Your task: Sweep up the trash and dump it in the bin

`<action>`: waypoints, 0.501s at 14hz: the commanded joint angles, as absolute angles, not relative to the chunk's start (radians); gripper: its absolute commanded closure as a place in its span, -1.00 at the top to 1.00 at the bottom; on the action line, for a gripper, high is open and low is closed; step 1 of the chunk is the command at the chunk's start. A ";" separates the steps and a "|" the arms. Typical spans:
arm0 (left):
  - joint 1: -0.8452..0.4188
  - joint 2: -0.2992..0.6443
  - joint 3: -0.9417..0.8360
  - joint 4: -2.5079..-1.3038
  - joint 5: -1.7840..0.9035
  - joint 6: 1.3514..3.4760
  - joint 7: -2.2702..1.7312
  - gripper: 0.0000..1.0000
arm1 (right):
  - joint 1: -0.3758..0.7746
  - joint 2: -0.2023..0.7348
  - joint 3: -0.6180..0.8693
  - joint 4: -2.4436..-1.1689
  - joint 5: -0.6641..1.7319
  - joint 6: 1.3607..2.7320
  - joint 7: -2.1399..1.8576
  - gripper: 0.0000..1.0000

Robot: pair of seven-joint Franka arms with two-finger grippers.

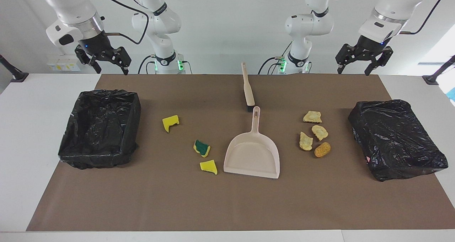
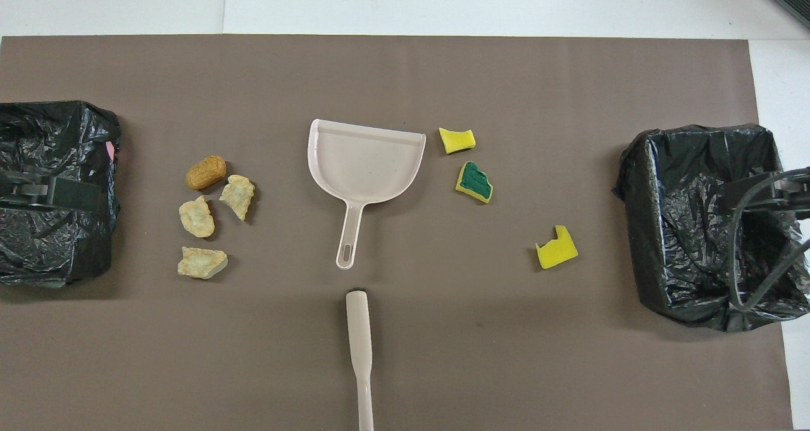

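Observation:
Three yellow sponge pieces of trash lie toward the right arm's end: one (image 1: 170, 122) (image 2: 556, 249), a green-faced one (image 1: 202, 148) (image 2: 474, 182) and a third (image 1: 208, 166) (image 2: 457, 140). Several tan bread-like chunks (image 1: 315, 133) (image 2: 205, 216) cluster toward the left arm's end. An open black-bagged bin (image 1: 131, 128) (image 2: 636, 184) stands at the right arm's end. Another black-bagged bin (image 1: 398, 139) (image 2: 63, 133) stands at the left arm's end. My right gripper (image 1: 112, 70) (image 2: 766, 193) and left gripper (image 1: 355, 71) (image 2: 38, 190) hang raised and open, holding nothing, each by its own bin.
A beige dustpan (image 1: 252, 153) (image 2: 364, 162) lies mid-table, mouth away from the robots. A beige hand brush (image 1: 247, 87) (image 2: 358, 349) lies nearer the robots, in line with the dustpan's handle. A brown mat (image 1: 227, 206) covers the table.

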State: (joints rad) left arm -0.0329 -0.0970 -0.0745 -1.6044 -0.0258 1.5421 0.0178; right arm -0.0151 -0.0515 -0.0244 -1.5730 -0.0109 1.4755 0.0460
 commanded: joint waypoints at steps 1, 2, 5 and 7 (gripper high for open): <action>-0.038 -0.126 -0.075 -1.669 -0.041 1.575 0.012 1.00 | -0.025 -0.052 -0.025 -1.565 -0.002 1.456 0.020 1.00; -0.038 -0.127 -0.075 -1.678 -0.047 1.574 0.014 1.00 | -0.025 -0.052 -0.026 -1.565 -0.002 1.456 0.020 1.00; -0.095 -0.149 -0.077 -1.750 -0.058 1.577 0.008 1.00 | -0.025 -0.055 -0.026 -1.571 -0.003 1.454 0.017 1.00; -0.097 -0.150 -0.078 -1.758 -0.060 1.577 0.009 1.00 | -0.038 -0.058 -0.028 -1.575 -0.002 1.453 0.012 1.00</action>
